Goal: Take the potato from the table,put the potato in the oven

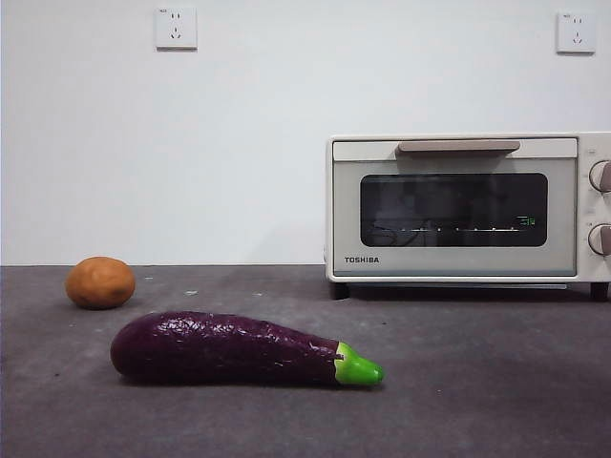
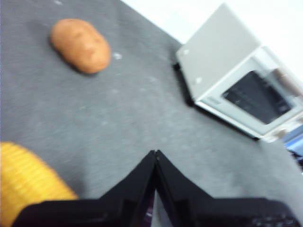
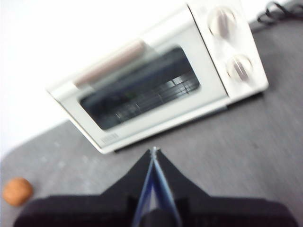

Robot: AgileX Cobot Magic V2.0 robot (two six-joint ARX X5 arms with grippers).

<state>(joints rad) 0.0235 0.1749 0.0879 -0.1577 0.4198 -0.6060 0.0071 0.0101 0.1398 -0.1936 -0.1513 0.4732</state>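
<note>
The small orange-brown potato (image 1: 100, 282) lies on the dark grey table (image 1: 477, 382) at the far left, behind the eggplant; it also shows as the potato (image 2: 81, 45) and as a small potato (image 3: 17, 191). The cream-white Toshiba oven (image 1: 468, 208) stands at the back right with its door closed; it appears again as the oven (image 2: 241, 80) and the oven (image 3: 156, 80). My left gripper (image 2: 155, 153) hangs shut above bare table, well apart from the potato. My right gripper (image 3: 154, 151) is shut too, in front of the oven door. Neither arm shows in the front view.
A long glossy purple eggplant (image 1: 234, 349) with a green stem lies in the front middle, between the camera and the potato. A ribbed yellow object (image 2: 26, 182) shows near the left gripper. Two wall sockets (image 1: 176, 28) sit on the white wall behind.
</note>
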